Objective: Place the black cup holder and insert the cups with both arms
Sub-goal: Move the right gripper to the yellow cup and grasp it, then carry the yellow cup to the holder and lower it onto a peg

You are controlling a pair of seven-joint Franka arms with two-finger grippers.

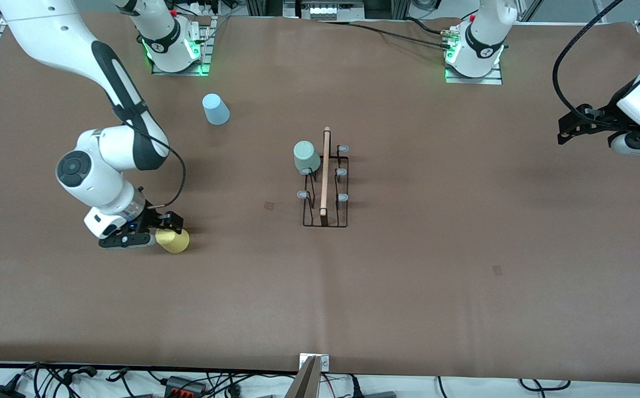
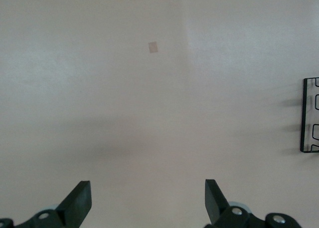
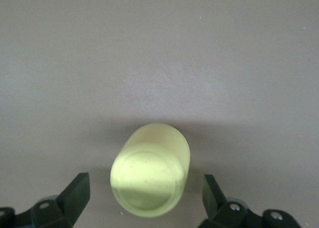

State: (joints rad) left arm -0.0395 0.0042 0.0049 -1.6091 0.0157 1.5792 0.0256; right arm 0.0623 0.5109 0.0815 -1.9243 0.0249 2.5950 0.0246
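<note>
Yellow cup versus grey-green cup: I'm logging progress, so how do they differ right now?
The grey-green cup sits upside down on a peg of the black cup holder; the yellow cup stands upside down on the table, off the holder. The right hand is open around the yellow cup; no hand is near the grey-green one. Both are small plain tapered tumblers.

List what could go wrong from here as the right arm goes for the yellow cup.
1. The right gripper is open with its fingers either side of the yellow cup, not touching it. An off-centre close on the tapered wall may push the cup away or tip it.
2. The grey-green cup already sits on the black cup holder; bringing the yellow cup to a neighbouring peg may knock it or shift the light rack.
3. The left gripper waits open over bare table, so nothing steadies the rack.
</note>
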